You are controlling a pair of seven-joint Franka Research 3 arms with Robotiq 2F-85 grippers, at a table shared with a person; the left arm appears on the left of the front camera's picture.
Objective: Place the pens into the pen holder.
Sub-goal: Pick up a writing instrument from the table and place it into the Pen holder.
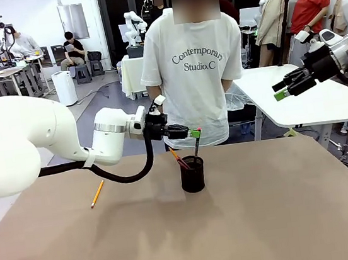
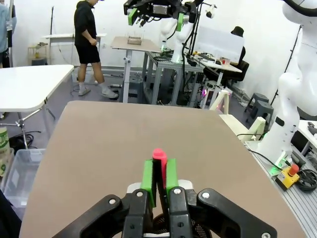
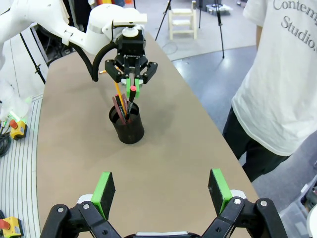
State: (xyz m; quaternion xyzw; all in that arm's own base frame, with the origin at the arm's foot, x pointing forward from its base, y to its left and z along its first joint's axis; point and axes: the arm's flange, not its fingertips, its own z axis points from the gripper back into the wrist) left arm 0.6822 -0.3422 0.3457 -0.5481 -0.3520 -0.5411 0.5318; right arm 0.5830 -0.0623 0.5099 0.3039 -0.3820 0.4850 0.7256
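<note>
Left gripper [image 1: 193, 132] clamps the red-capped pen [image 1: 196, 146] near its top, tip inside the central pen holder [image 1: 192, 175]; likely light, stiff, slick. Right gripper [image 1: 282, 91] gapes empty, far right. 1 orange pencil [image 1: 97, 194] lies left

Black wire-mesh pen holder [image 1: 192, 177], matt brown table [image 1: 267, 220]

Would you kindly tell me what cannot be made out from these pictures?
Front view: the wall of the pen holder hides the lower ends of the pens inside.
Left wrist view: the left claw covers most of the holder and the lower end of the held pen.
Front view: the pencil lying on the table is too small to show its tip.
</note>
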